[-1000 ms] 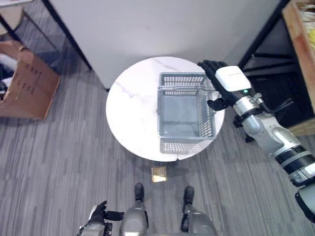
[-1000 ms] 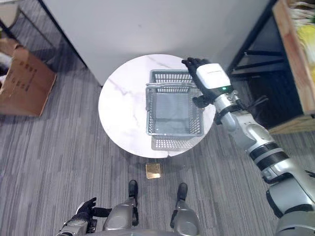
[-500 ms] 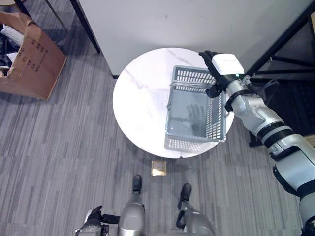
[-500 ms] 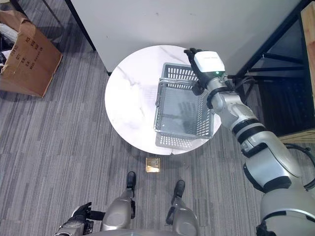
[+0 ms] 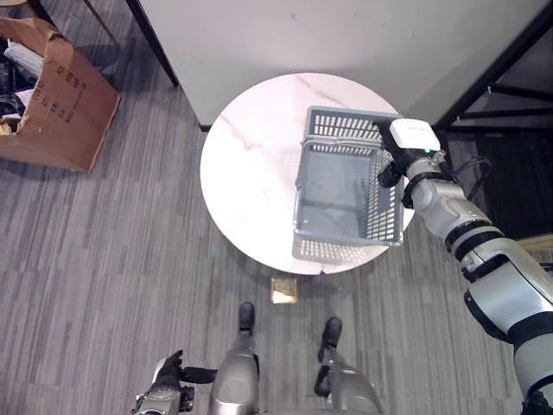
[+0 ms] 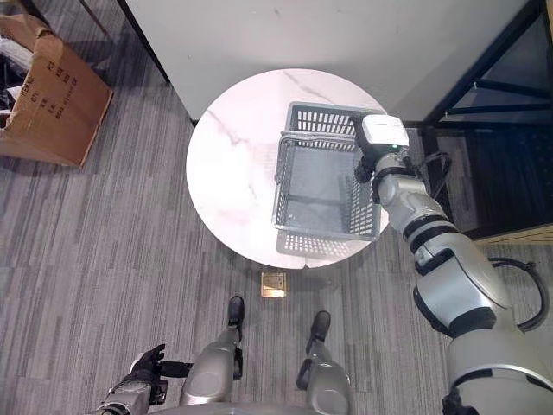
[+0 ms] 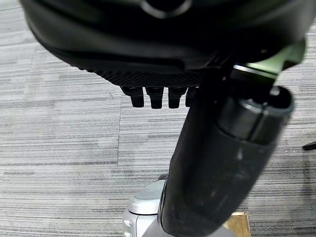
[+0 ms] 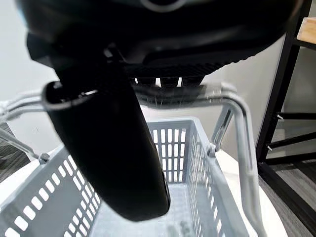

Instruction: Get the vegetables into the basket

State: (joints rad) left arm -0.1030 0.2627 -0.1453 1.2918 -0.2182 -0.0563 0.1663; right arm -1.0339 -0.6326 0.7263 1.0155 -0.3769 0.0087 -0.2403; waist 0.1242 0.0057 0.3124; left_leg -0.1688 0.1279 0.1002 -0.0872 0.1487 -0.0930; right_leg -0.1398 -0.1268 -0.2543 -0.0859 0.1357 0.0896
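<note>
Half a second back the right hand [image 5: 406, 143] sat over the basket's far corner; since then it has slid back along the basket's right rim, over the raised wire handle there, and the basket [image 5: 341, 186] has stayed at about the same angle on the table.

That basket is grey plastic mesh, empty, standing on the right half of the round white marble table [image 5: 251, 173], its near right corner reaching the table's edge. No vegetables lie in it or on the tabletop. In the right wrist view the fingers [image 8: 168, 81] lie along the top bar of that handle [image 8: 237, 128], with the thumb [image 8: 113, 143] hanging down inside the basket; I'd call that a hook over the bar, though I cannot tell if the fingers wrap under it.

My guess is the step is taking hold of the handle to carry the basket to the produce. To do it well, the fingers should curl fully round the middle of the bar before any lift, so the basket hangs level and doesn't scrape off the edge.

Low by the legs, the left hand [image 5: 168, 380] hangs idle over grey striped carpet, fingers loosely extended. A cardboard box [image 5: 52, 108] sits on the floor off to the left.
</note>
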